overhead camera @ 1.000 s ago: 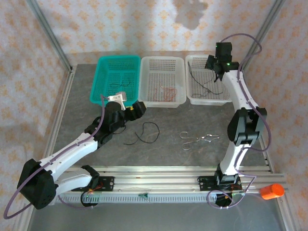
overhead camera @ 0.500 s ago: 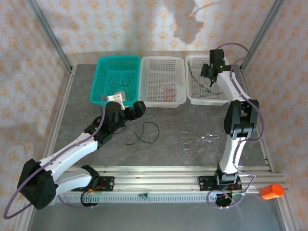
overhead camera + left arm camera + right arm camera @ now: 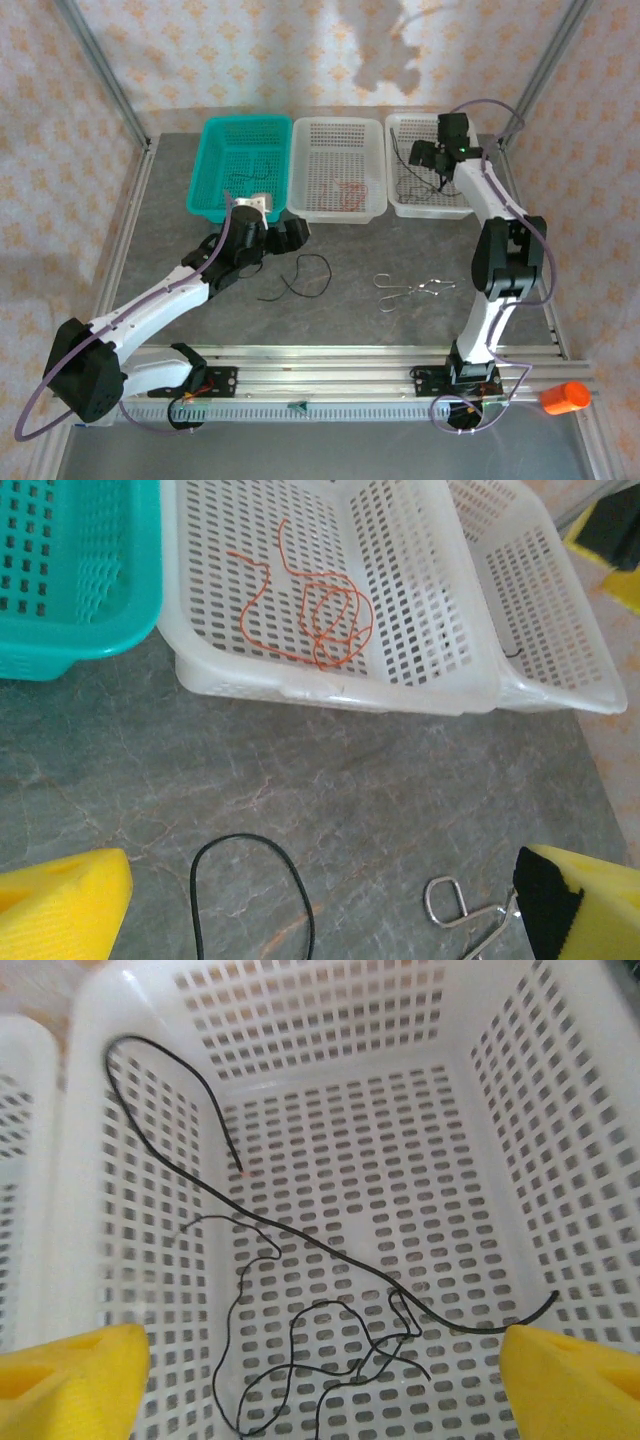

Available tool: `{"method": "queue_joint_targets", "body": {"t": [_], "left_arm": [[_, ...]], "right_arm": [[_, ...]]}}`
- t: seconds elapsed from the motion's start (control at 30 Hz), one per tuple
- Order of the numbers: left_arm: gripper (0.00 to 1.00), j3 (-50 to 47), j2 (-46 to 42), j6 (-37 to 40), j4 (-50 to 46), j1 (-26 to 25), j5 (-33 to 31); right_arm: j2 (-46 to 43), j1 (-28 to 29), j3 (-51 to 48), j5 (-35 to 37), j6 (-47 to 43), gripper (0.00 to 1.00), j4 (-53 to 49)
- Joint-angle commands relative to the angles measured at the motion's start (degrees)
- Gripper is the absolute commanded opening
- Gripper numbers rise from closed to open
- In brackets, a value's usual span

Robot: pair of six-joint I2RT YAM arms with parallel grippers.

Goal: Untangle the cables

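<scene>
Baskets of perforated plastic lie ahead of both grippers. Under our right gripper (image 3: 322,1375), its yellow foam pads (image 3: 70,1375) wide apart and empty, a white basket (image 3: 330,1020) holds thin black cables (image 3: 345,1270), one long strand crossing looser loops. Our left gripper (image 3: 320,910) is equally wide and empty; ahead of it we see a coiled orange cable (image 3: 322,640) in the middle white basket (image 3: 420,695), a teal basket (image 3: 70,630) ahead-left, and a black cable (image 3: 245,838) looping on the grey stone-patterned table (image 3: 350,780) between its pads.
</scene>
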Motion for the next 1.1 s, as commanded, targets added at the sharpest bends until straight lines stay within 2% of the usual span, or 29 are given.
{"method": "queue_joint_targets", "body": {"t": [0.0,0.23,0.37,0.6,0.67,0.73,0.87,1.07], "left_arm": [[0.99,1.55,-0.49,1.54,-3.15,-0.51,2.46],[0.99,2.53,-0.3,0.32,-4.35,-0.61,5.55],[0.97,4.04,0.05,-0.13,-8.14,-0.61,5.6],[0.9,3.97,1.87,0.03,-12.39,0.19,4.02],[0.88,2.87,1.31,-1.1,-11.28,1.58,5.2],[0.88,1.28,0.29,-2.57,-9.11,3.31,7.14],[0.88,-2.04,-2.21,-5.37,-5.13,7.56,11.8],[0.86,-7.59,-6.35,-9.42,-0.22,16.11,18.77]], "right_arm": [[-7.6,0.57,-2.02,0.88,1.38,0.9,3.47],[-14.23,7.54,-5.84,4.22,5.03,0.9,0.83],[-20.27,14.99,-11.99,8.55,10.12,0.8,2.0],[-23.69,27.7,-17.13,11.39,23.72,0.75,-2.58],[-24.27,32.27,-19.1,13.41,29.33,0.66,-3.56],[-24.62,36.53,-21.02,15.59,34.42,0.64,-3.89],[-23.58,43.24,-23.99,16.84,42.16,0.62,-3.36],[-16.34,49.18,-22.4,12.86,45.86,0.62,-1.38]]}}
